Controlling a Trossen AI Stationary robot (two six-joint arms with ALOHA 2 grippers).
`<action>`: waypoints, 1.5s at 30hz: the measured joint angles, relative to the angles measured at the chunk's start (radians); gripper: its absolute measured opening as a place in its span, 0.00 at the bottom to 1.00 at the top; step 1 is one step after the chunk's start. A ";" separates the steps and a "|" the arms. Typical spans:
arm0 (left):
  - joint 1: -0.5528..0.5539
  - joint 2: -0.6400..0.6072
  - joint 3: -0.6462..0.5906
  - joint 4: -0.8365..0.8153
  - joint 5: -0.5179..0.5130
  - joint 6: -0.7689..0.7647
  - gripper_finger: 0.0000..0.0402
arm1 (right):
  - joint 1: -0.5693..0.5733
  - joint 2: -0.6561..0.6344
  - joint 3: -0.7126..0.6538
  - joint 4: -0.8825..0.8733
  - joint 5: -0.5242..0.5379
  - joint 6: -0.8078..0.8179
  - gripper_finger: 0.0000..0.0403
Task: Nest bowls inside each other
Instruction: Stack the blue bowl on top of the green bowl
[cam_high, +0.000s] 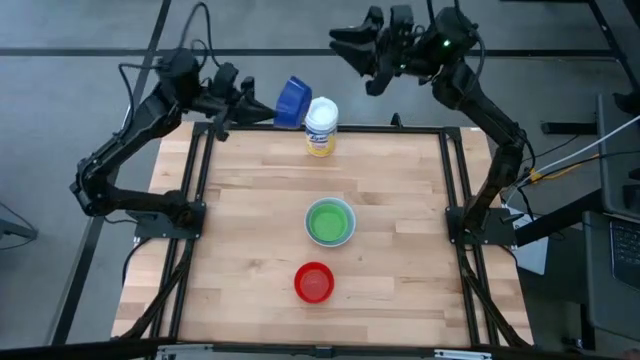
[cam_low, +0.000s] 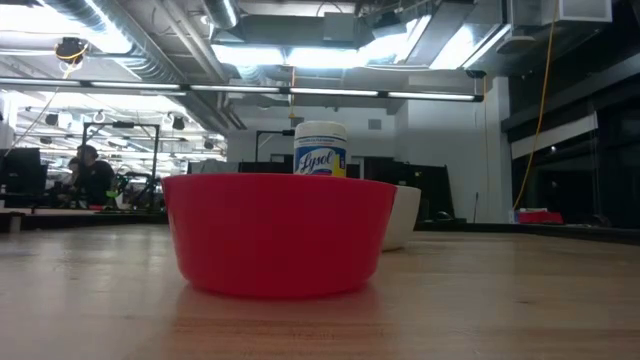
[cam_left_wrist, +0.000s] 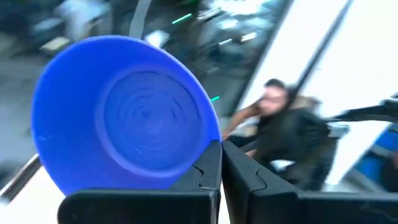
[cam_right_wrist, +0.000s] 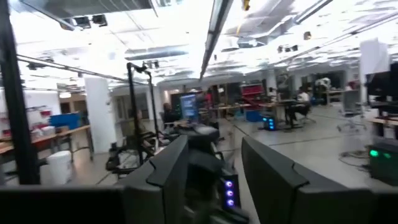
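A dark blue bowl (cam_high: 291, 101) hangs on its side in the air just beyond the table's far edge, with my left gripper (cam_high: 272, 106) shut on it. Its hollow fills much of the left half of the left wrist view (cam_left_wrist: 130, 112). A green bowl (cam_high: 329, 222) sits inside the white bowl (cam_low: 405, 215) at the table's middle. The red bowl (cam_high: 314, 283) stands upright nearer the front edge and looms large in the low view (cam_low: 280, 235). My right gripper (cam_high: 350, 55) hovers open, high beyond the far edge, with nothing between its fingers (cam_right_wrist: 273, 174). My left gripper pinches the dark blue bowl's rim (cam_left_wrist: 208, 146) between its two fingers, one on the inner wall and one on the outer. The fingers lie about level, coming from the table's left. The bowl is lifted clear and tipped on its side, its mouth toward my wrist.
A white-lidded canister with a yellow label (cam_high: 320, 126) stands upright at the table's far edge, right beside the held bowl. The wooden tabletop (cam_high: 250, 250) shows bare to the left and right of the bowls. A person sits in the room beyond (cam_left_wrist: 273, 124).
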 joint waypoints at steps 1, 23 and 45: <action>-0.011 0.000 0.000 0.067 0.032 -0.028 0.00 | -0.009 -0.004 0.000 -0.007 -0.001 0.000 0.38; -0.168 0.033 0.000 0.743 0.153 -0.307 0.00 | -0.048 -0.006 0.000 -0.041 -0.020 -0.024 0.39; -0.249 0.225 0.000 -0.222 0.077 0.199 0.00 | -0.092 -0.005 0.000 -0.142 -0.021 -0.053 0.42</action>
